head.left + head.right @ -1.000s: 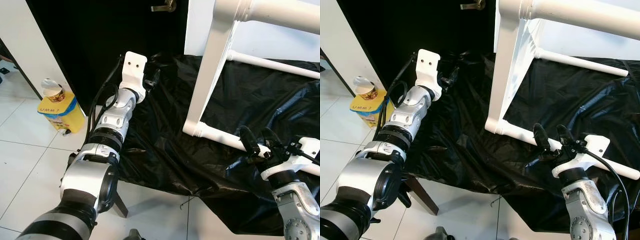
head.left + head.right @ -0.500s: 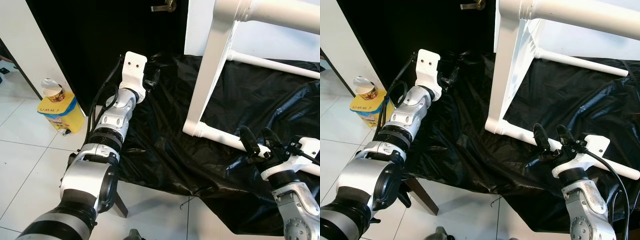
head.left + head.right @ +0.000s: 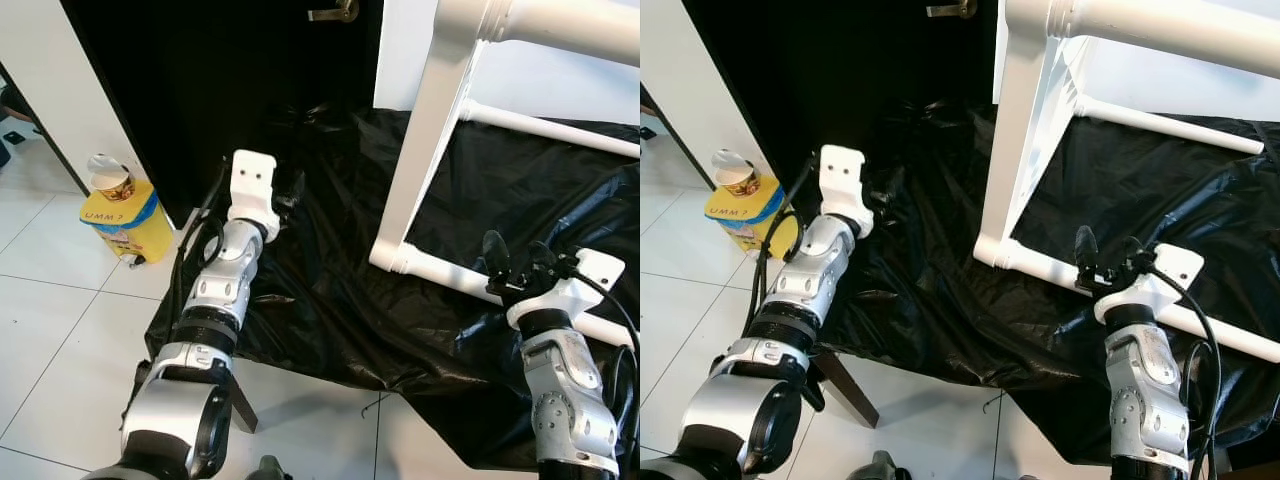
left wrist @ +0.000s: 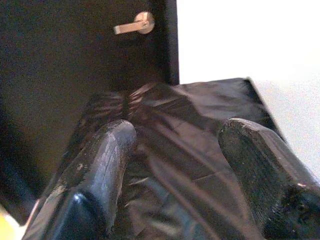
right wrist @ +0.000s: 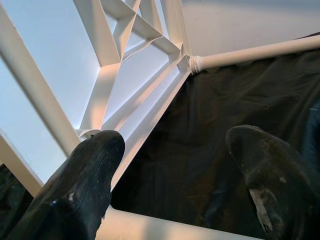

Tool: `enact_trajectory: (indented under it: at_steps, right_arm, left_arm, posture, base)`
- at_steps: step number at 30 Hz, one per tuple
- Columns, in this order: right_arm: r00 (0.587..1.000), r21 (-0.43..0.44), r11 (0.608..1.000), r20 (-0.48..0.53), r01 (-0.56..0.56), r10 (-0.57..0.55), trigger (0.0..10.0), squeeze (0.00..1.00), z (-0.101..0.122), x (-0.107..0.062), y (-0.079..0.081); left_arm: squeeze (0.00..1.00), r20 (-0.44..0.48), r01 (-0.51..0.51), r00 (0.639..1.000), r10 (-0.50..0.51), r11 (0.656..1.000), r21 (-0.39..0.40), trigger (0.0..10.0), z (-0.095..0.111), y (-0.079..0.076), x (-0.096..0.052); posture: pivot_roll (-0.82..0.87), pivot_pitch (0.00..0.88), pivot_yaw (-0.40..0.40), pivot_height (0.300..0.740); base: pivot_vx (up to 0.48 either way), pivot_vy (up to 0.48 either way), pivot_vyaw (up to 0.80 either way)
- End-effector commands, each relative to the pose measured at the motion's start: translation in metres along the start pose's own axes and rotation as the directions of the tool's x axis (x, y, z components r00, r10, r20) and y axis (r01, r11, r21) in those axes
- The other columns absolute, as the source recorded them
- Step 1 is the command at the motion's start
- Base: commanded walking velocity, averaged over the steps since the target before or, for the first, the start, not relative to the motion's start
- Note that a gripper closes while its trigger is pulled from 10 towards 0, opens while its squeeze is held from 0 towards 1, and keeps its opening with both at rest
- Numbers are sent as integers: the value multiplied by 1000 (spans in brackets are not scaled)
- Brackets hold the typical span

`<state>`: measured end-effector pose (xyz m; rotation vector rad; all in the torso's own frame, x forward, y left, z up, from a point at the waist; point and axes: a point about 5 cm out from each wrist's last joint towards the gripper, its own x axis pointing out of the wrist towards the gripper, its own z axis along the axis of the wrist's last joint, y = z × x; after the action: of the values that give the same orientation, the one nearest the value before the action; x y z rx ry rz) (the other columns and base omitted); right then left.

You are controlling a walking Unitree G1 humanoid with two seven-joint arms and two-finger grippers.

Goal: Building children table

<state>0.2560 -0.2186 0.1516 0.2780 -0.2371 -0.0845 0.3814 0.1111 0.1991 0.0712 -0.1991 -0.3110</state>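
Observation:
The white children's table frame (image 3: pixel 428 150) lies tipped on a black plastic sheet (image 3: pixel 330 290), with one round rail (image 3: pixel 440 278) resting low on the sheet. My right gripper (image 3: pixel 517 262) stands open right at that rail; in the right wrist view the rail (image 5: pixel 150 227) runs just below its spread fingers (image 5: pixel 90 175). My left gripper (image 3: pixel 290 190) hovers open over the sheet's left part near the black door, and nothing is between its fingers (image 4: pixel 105 160).
The black door (image 3: pixel 200 80) with a metal handle (image 3: pixel 330 12) stands behind the sheet. On the white tile floor (image 3: pixel 60 330) at the left sits a yellow bin (image 3: pixel 125 215) with a paper cup (image 3: pixel 108 178) on it. A dark wooden leg (image 3: pixel 240 405) sticks out under the sheet's front edge.
My left arm has drawn back toward me and lower over the sheet. My right wrist has shifted and turned a little at the rail. Both grippers stay open.

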Motion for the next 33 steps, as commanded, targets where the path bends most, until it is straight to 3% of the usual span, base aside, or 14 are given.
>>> enact_trajectory:
  at_steps: [1,8,10,15,16,33]
  right_arm:
    - [1000,-10,1000,1,7,-7,10000,0,0,0,-1]
    - [996,-122,988,23,93,-91,10000,0,-2,2,2]
    - [993,-177,977,31,122,-118,10000,0,-11,4,12]
    - [991,-220,967,23,131,-129,10000,0,-19,5,20]
    - [992,-230,965,15,129,-129,10000,0,-25,4,25]
    - [992,-230,965,15,129,-129,10000,0,-25,4,25]
  left_arm:
    - [0,-7,-4,1000,4,1000,3,10000,-1,-1,0]
    - [0,9,-31,999,31,999,-38,10000,-13,-5,-14]
    - [0,40,-40,998,42,997,-64,10000,-16,-13,-25]
    - [0,56,-52,997,56,995,-85,10000,-19,-21,-35]
    - [0,67,-61,996,67,993,-97,10000,-22,-26,-42]
    - [0,67,-61,996,67,993,-97,10000,-22,-26,-42]
  posture:
    - [-7,0,0,740]
    - [-5,0,0,740]
    - [-1,0,0,740]
    - [1,0,0,740]
    - [8,114,52,740]
    - [8,114,52,740]
  base:
    - [0,0,0]
    - [0,0,0]
    - [0,0,0]
    - [0,0,0]
    - [0,0,0]
    - [0,0,0]
